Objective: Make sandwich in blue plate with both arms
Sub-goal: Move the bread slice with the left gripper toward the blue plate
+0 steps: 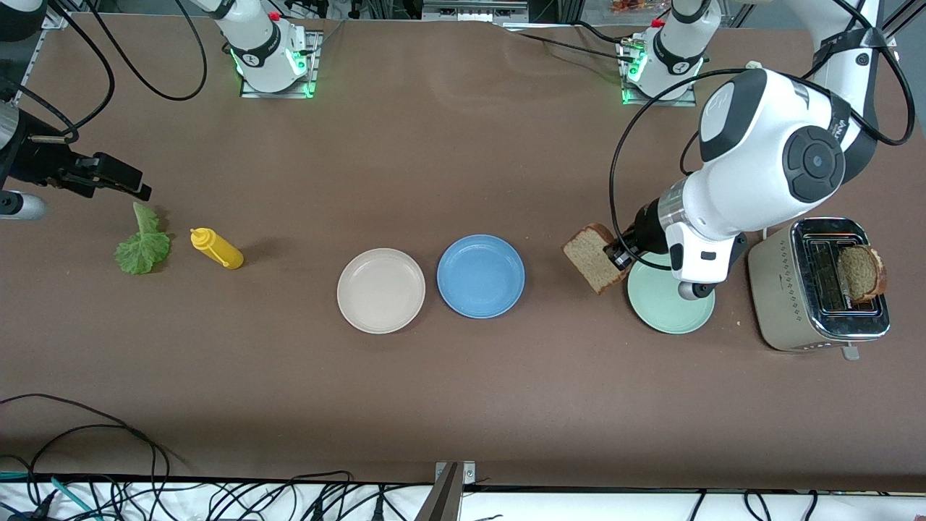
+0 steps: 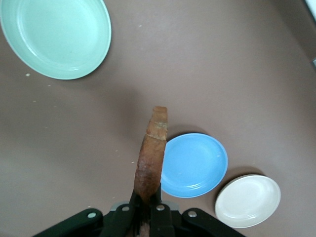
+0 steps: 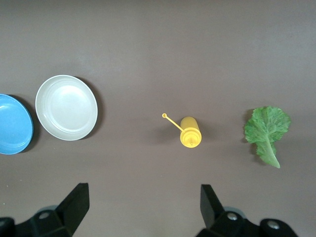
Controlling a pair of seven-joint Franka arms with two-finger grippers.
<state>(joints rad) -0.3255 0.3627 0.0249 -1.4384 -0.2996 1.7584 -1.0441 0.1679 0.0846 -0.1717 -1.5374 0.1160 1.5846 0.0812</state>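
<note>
The blue plate (image 1: 480,276) (image 2: 193,164) (image 3: 14,124) lies bare at mid-table. My left gripper (image 1: 618,253) (image 2: 147,197) is shut on a brown bread slice (image 1: 592,257) (image 2: 152,153), held on edge in the air over the table at the rim of the mint-green plate (image 1: 669,307) (image 2: 57,37). A second bread slice (image 1: 861,273) sticks out of the toaster (image 1: 796,304). A green lettuce leaf (image 1: 145,242) (image 3: 266,131) lies at the right arm's end of the table. My right gripper (image 1: 134,182) (image 3: 143,192) hangs open and holds nothing, above the table by the lettuce.
A cream-white plate (image 1: 381,291) (image 2: 248,201) (image 3: 66,107) sits beside the blue plate, toward the right arm's end. A yellow squeeze bottle (image 1: 215,248) (image 3: 190,132) stands upright between that plate and the lettuce. Cables trail along the table edge nearest the front camera.
</note>
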